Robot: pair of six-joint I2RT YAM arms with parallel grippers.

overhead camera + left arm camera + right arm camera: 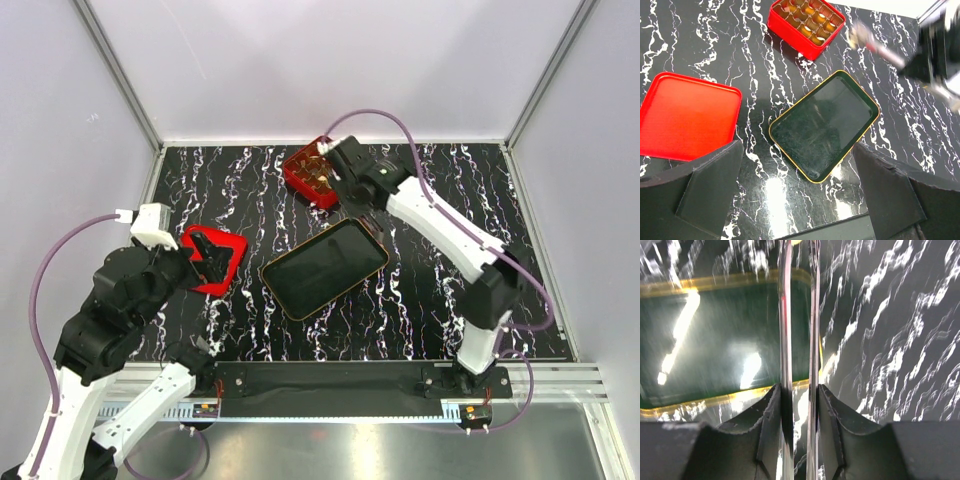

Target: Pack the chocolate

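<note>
Marbled table (430, 300) | red box (790, 36) holds chocolate (810, 25) | left end effector (797, 150) wide | right end effector (799, 390) gripping tongs (785, 315)

Left gripper (213, 258) wide open, right gripper (799, 388) pinching metal tongs (785, 330)

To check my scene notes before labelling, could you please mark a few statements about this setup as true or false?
The black tray holds several chocolates: false, it is empty.
The left gripper is open: true.
The red lid covers the red box: false, it lies on the table, apart from the box.
The right gripper clamps metal tongs: true.
</note>
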